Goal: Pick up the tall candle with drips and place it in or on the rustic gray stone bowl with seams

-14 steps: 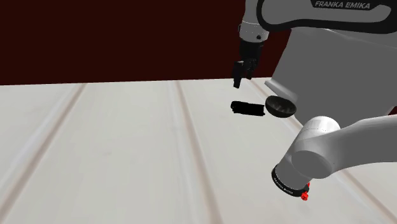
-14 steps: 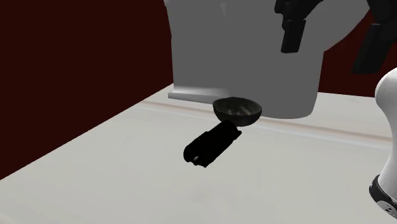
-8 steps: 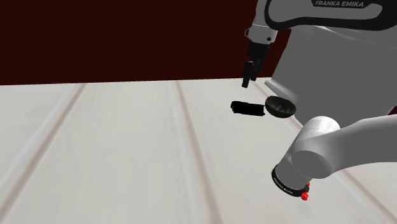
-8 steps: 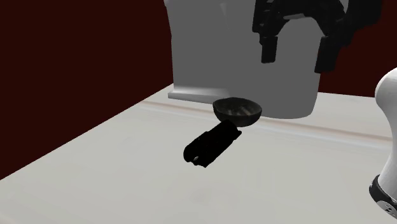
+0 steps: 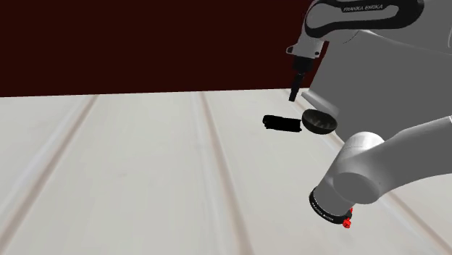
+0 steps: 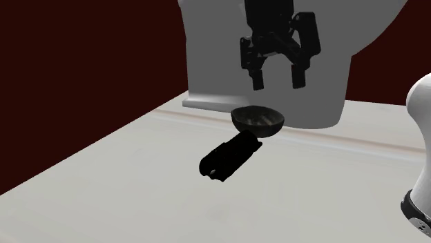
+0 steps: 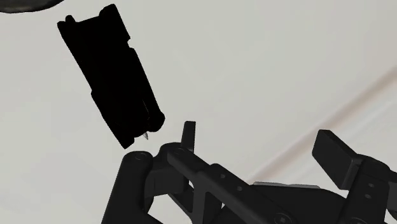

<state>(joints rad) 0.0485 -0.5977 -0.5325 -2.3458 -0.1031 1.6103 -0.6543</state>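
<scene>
**A:** Gripper [image 6: 279,79] first. State?

**B:** Fingers spread wide and pointing down, with nothing between them. It hangs in the air above the bowl [image 6: 257,120]. In the shoulder view the gripper [image 5: 293,93] sits over the spot where the candle's end meets the bowl [image 5: 319,121]. In the wrist view the gripper [image 7: 263,145] is just as far apart, with pale table showing between the fingers.

**A:** Candle?

**B:** The candle [image 6: 230,157] lies flat on its side on the table [image 6: 103,186] and is drawn solid black. In the second exterior view its long axis runs diagonally, from the bowl's rim down toward that view's lower left. In the shoulder view the candle [image 5: 282,124] lies almost level across the picture, with its right end at the bowl.

**A:** Touching the bowl?

**B:** Touching or just beside; I cannot tell which.

**A:** Which end is the top?

**B:** In the wrist view the candle [image 7: 111,83] has a tiny pale point at the end nearer the fingers. That could be a wick, which would make it the end facing away from the bowl. Marked uncertain. No drips can be made out, only a stepped black outline.

**A:** Anything else cut off or hidden?

**B:** In the wrist view the bowl [image 7: 25,5] is a dark grey sliver cropped at the corner. Its seams do not read in the exterior views, though there are faint pale streaks inside. A large grey block [image 6: 207,55] stands behind the bowl with its top cut off, and a dark red wall [image 5: 145,43] lies beyond it. The table [image 5: 145,181] is whitish with long shallow grooves.
</scene>
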